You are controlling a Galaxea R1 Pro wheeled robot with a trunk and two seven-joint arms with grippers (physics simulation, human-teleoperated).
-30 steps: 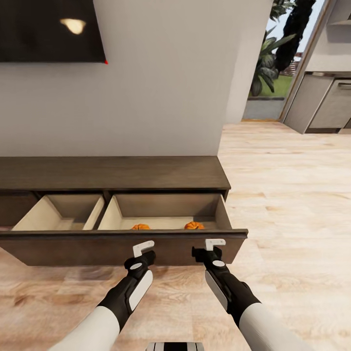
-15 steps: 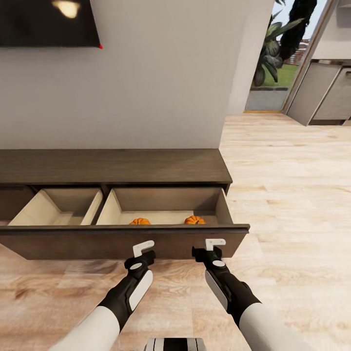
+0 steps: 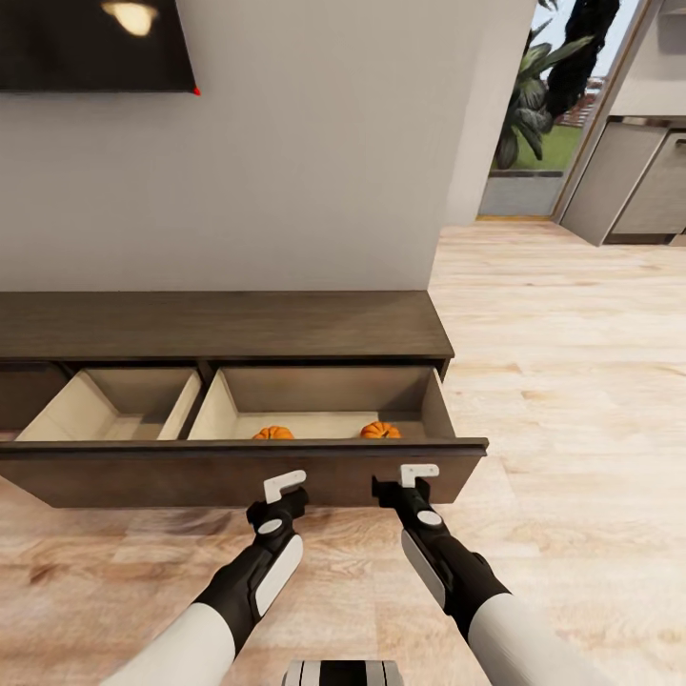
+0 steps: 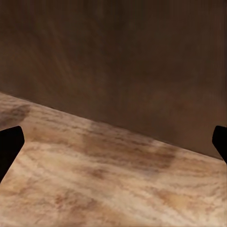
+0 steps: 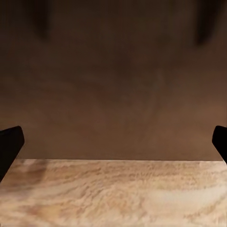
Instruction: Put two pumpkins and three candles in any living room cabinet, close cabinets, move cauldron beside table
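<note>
Both pumpkins (image 3: 273, 433) (image 3: 380, 431) lie in the cabinet's (image 3: 219, 326) open drawer (image 3: 238, 472), centre frame; left claw (image 3: 283, 488) and right claw (image 3: 416, 475), fingers apart and empty, face its front; candles, closing and cauldron apparently remain.

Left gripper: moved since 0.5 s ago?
Yes, slightly. The left gripper has edged to the right along the cabinet drawer front, which sits unchanged in the head view.
</note>
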